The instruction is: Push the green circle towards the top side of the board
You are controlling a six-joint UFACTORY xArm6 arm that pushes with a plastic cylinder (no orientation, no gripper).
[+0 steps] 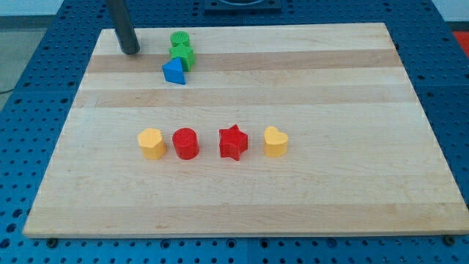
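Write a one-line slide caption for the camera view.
My tip rests left of the green circle near the board's top edge.

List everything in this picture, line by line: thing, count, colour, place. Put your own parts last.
green circle: one, green, near the board's top edge, left of centre.
green block: one, green, shape unclear, directly below the green circle and against it.
blue triangle: one, blue, just below the green block, close to it or touching.
yellow block: one, yellow, left end of the middle row.
red cylinder: one, red, right of that yellow block.
red star: one, red, right of the red cylinder.
yellow heart: one, yellow, right end of the row.
board: one, pale wood, on a blue perforated table.
my tip: one, dark rod, on the board left of the green circle, apart from it.
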